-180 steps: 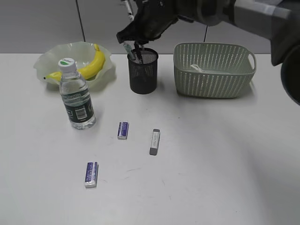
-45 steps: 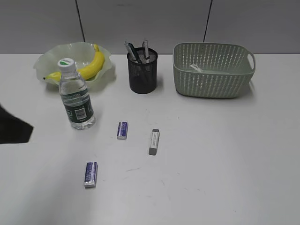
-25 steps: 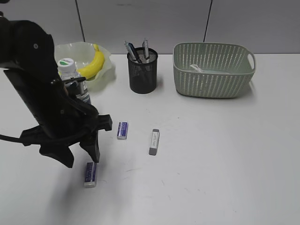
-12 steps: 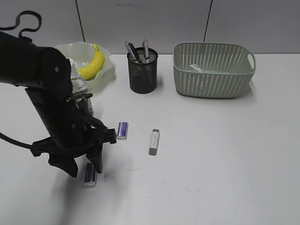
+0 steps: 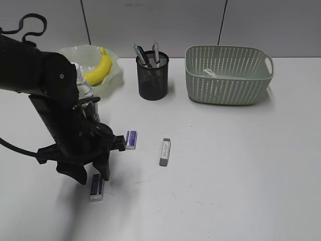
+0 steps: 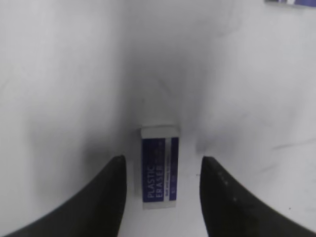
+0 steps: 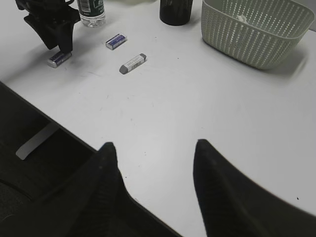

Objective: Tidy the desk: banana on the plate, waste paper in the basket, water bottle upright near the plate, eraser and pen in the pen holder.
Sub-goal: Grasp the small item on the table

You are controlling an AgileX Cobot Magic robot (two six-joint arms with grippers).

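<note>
my left pincer [image 6: 160,190] has come down over the nearest eraser [image 6: 160,174].
jaws spread on both sides, probably not touching yet; pen holder [image 5: 153,75] is next.

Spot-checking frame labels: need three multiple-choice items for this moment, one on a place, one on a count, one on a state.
1. Where is the banana?
A. in the basket
B. on the plate
C. on the desk

2. How many erasers lie on the desk?
A. one
B. three
C. five

3. How do the left gripper's jaws stand?
A. shut on a pen
B. open, astride the blue-sleeved eraser
C. holding the bottle

Key: 1 B, it lies in the ruffled green plate; 2 B, two blue-sleeved, near and farther, plus a grey-tipped one; 3 B, the left wrist view shows a gap either side of the near eraser.
</note>
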